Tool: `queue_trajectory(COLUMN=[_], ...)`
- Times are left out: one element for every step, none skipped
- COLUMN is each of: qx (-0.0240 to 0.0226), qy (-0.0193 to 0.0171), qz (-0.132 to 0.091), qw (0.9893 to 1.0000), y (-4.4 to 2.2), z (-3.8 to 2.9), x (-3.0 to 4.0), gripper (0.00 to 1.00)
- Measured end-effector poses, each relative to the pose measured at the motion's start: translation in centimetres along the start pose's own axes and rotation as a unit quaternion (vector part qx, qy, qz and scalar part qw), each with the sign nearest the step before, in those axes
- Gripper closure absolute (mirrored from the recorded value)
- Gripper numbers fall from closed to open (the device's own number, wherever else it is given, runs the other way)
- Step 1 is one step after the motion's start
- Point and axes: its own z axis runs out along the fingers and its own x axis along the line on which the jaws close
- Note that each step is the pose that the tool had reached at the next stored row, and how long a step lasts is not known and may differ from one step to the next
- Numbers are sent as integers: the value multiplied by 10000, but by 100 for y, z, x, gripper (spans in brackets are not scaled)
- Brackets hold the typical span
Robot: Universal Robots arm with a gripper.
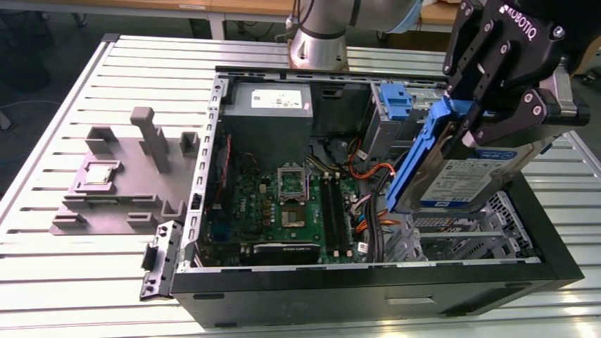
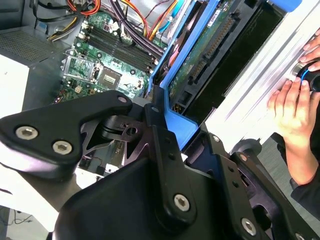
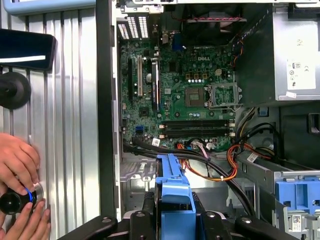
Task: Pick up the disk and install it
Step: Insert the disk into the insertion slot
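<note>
A slatted metal surface (image 1: 66,282) carries an open computer case (image 1: 376,292), with a grey fixture (image 1: 122,183) nearer the edge on the exterior view's left. The pincer (image 1: 483,120) clamps the disk (image 1: 469,176), tilted above the case, its upper end covered by the pincer. The first wrist view shows a person's hands (image 3: 20,170) on a black knob (image 3: 12,200) beside the case.

Matt black pincer (image 1: 488,125), disk (image 1: 465,177) of silvery metal in blue plastic, ribbed bare-metal table (image 1: 84,282)
</note>
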Motion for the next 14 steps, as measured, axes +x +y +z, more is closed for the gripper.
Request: queue_trajectory(qx=[0, 0, 0, 0, 0, 0, 0, 0, 0, 0, 0, 0, 0, 0], qy=[0, 0, 0, 0, 0, 0, 0, 0, 0, 0, 0, 0, 0, 0], qz=[0, 0, 0, 0, 1, 1, 0, 0, 0, 0, 0, 0, 0, 0], qw=[10000, 10000, 10000, 10000, 10000, 10000, 10000, 10000, 10000, 10000, 10000, 10000, 10000, 10000], y=[-16, -30, -41, -43, -43, -44, -44, -45, -45, -45, -45, -46, -46, -48], z=[0, 0, 0, 0, 0, 0, 0, 0, 0, 0, 0, 0, 0, 0], x=[-1, -1, -2, -2, -2, -2, -2, -2, -2, -2, -2, -2, -2, -2], gripper=[63, 63, 63, 63, 63, 63, 63, 63, 63, 63, 63, 63, 63, 63])
